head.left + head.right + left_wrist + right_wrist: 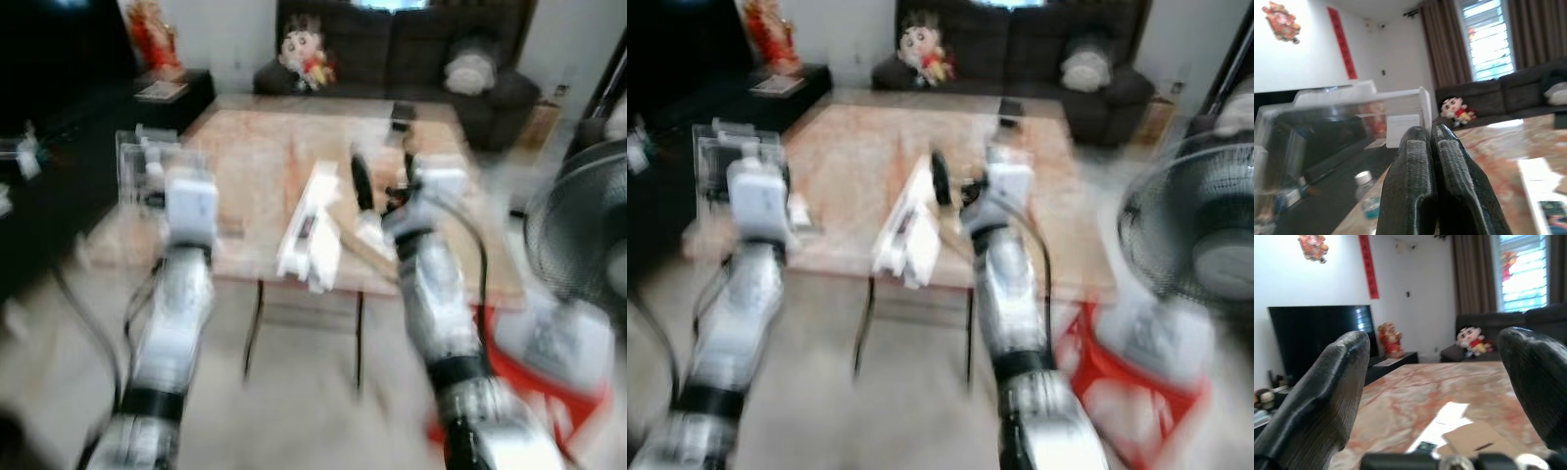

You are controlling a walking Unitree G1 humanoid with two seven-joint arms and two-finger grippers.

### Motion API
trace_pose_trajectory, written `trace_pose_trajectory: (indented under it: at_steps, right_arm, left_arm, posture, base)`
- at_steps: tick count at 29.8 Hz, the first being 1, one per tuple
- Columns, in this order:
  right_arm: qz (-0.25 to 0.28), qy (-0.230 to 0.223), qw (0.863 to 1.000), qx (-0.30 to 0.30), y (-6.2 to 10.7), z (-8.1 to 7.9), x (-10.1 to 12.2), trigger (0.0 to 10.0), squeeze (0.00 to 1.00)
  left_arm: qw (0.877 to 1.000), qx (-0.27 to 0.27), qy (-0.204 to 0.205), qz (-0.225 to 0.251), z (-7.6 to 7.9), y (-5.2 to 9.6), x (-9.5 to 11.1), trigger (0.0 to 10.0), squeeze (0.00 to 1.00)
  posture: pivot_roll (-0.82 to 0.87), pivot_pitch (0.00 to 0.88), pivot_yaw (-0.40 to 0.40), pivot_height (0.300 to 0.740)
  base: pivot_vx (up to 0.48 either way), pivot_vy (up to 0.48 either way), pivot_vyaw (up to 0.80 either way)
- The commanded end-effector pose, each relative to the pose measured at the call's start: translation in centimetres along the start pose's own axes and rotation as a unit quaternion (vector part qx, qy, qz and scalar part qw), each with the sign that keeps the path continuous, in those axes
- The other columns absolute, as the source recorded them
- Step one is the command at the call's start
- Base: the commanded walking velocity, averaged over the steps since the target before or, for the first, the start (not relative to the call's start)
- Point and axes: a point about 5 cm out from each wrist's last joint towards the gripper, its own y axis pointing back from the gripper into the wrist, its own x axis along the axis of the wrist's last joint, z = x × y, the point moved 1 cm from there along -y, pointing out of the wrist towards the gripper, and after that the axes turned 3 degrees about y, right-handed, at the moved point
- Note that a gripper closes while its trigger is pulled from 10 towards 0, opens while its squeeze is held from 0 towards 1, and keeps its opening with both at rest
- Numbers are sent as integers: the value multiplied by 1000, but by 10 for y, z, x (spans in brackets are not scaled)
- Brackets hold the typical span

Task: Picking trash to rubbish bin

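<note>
Right pincer [1440,396] gapes wide over the marble table [1415,401] (holding nothing); left pincer [1432,181] pressed together.

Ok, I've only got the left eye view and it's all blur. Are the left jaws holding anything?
Observer: Yes. The left gripper is shut with the clear box's edge between its jaws.
Operator: And the right?
Observer: The right gripper is wide open and empty, over the table.
Operator: What lies ahead of it?
Observer: A flat cardboard piece, with white paper next to it.
</note>
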Motion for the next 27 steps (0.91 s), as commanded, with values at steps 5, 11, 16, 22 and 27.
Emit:
trace_pose_trajectory:
  at_steps: [5, 11, 16, 22, 27]
  right_arm:
    - [3, 2, 1000, 3, -4, -2, 3, 10000, 0]
    - [-2, 2, 1000, 4, -2, -2, 0, 10000, 0]
    - [-7, 3, 1000, 5, 0, -2, -2, 10000, 0]
    - [-12, 5, 1000, 8, 1, -1, -4, 10000, 0]
    - [-23, 2, 1000, 6, 4, 0, -9, 10000, 0]
  left_arm:
    - [1000, 7, -2, 6, -4, -4, 4, 10000, 0]
    - [1000, 6, 1, 0, -4, -2, 1, 10000, 0]
    - [1000, 8, 6, -6, -4, 0, -1, 10000, 0]
    - [1000, 8, 25, -16, -3, 1, -4, 10000, 0]
    - [999, 2, 42, -31, 0, 6, -9, 10000, 0]
  posture:
    - [17, 0, 3, 740]
    - [16, 0, 4, 740]
    - [13, 0, 1, 740]
    - [10, 0, 0, 740]
    - [9, 0, -1, 740]
  base:
    - [0, 0, 0]
    - [0, 0, 0]
    - [0, 0, 0]
    - [0, 0, 0]
    - [0, 0, 0]
